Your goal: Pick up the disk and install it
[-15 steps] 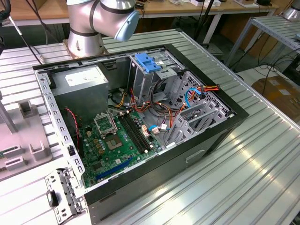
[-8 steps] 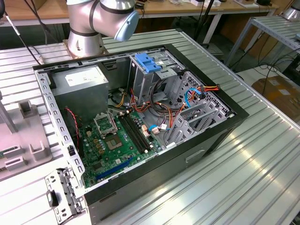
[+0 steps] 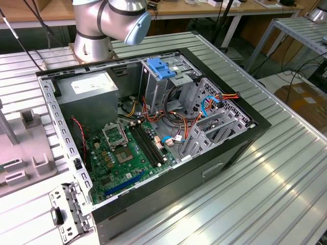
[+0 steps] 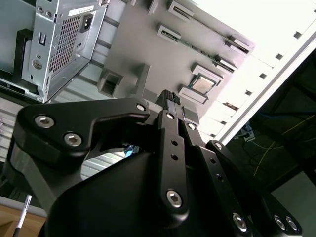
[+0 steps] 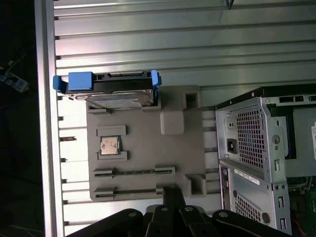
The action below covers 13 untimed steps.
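The blue-railed disk (image 5: 111, 92) rests along one edge of the grey fixture plate (image 5: 143, 148). The gripper (image 5: 170, 191) hangs above the opposite edge, well apart, fingers clenched together, empty.

Disk (image 5: 117, 95): silver body, blue side rails
Fixture (image 5: 148, 148): plain matt grey
Table (image 3: 255, 194): silver, ribbed in parallel lines
Case (image 3: 240, 148): black shell, bare grey metal inside
Power supply (image 3: 87, 97): grey, white sticker, dotted grille
Board (image 3: 120, 158): green, black slots, one blue slot
Latch (image 3: 159, 67), upper middle of the exterior view: blue
Cables (image 3: 227, 96): red, yellow, orange, blue
Arm (image 3: 102, 20): silver, pale blue cap
Gripper (image 4: 170, 96): black, silver screws
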### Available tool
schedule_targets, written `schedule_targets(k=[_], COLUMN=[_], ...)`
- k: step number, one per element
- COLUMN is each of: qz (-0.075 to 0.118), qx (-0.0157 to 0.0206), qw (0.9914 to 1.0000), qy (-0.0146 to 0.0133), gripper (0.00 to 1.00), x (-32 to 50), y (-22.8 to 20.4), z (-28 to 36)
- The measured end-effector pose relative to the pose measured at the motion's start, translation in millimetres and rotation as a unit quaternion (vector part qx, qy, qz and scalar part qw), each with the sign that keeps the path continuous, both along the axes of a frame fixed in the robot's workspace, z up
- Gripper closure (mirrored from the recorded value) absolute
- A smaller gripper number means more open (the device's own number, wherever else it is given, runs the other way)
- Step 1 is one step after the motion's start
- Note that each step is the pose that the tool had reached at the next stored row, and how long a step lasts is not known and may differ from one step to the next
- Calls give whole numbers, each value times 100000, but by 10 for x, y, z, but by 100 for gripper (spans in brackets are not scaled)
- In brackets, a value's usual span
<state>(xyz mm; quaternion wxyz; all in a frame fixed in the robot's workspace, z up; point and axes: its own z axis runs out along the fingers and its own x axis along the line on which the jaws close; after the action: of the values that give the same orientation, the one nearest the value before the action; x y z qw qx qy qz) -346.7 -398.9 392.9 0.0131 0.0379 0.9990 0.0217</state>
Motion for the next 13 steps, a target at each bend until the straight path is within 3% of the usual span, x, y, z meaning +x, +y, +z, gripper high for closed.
schedule_targets(k=[13], qz=[0], qx=[0], qw=[100000], qy=[3], gripper=[89], x=[-145], y=[3], z=[-5])
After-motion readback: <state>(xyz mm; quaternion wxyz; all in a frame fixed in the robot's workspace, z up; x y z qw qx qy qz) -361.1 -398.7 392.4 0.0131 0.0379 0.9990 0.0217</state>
